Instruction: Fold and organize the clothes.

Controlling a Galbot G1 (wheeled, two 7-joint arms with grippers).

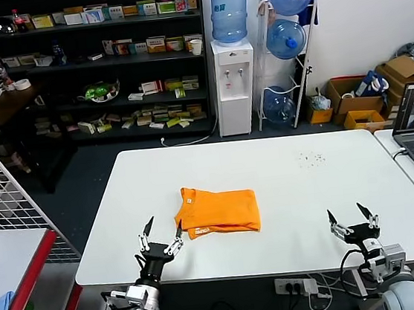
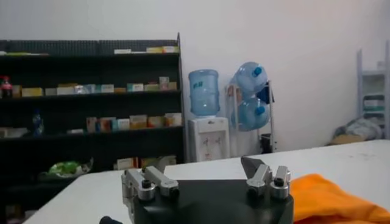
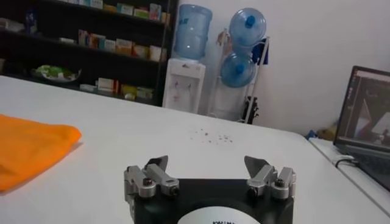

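Orange T-shirt [image 1: 218, 210], folded; white lettering seemingly illegible.

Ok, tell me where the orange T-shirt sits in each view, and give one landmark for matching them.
Head view: T-shirt folded at the table's middle, just beside the left end effector, which is open.
Left wrist view: T-shirt at the lower right corner, beside the end effector.
Right wrist view: T-shirt at the left edge, well away from the open right end effector.
Shared landmark: white water dispenser.
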